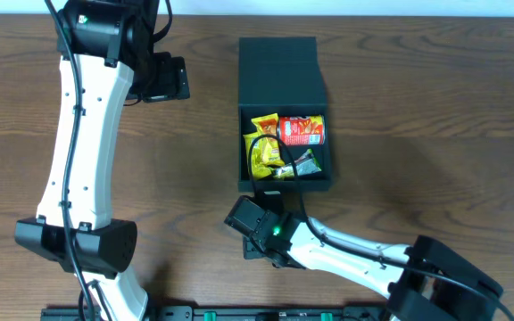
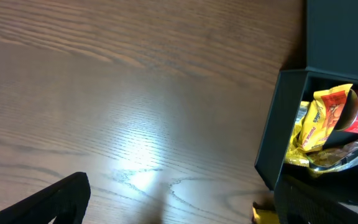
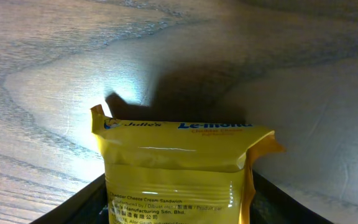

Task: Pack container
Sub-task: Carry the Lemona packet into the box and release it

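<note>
Yellow foil sat closest: a yellow packet point(image 3: 179, 168) printed "Julie's" was clamped between the dark fingers point(image 3: 73, 208) of the right gripper point(image 3: 176, 211), its crimped top edge rising past the fingertips. Beyond the packet the wrist view showed only the wooden table point(image 3: 55, 74), with a glare patch and the packet's shadow.

From overhead, the container point(image 1: 286, 185) stood just ahead of those fingers, its near wall beside the gripper and not visibly touching it. It was open, with the flap lid point(image 1: 278, 67) laid back flat on the far side. Inside, crumpled yellow snack packets point(image 1: 266, 147) lay toward the left arm's side, and a red can point(image 1: 302, 131) lay on its side against the wall next to the lid.

Farthest off, the left gripper point(image 1: 172, 78) hung over bare wood, well apart from the container and level with the lid. Its fingers point(image 2: 55, 202) were spread wide with nothing between them, and the box's opening lay off toward its right finger.
</note>
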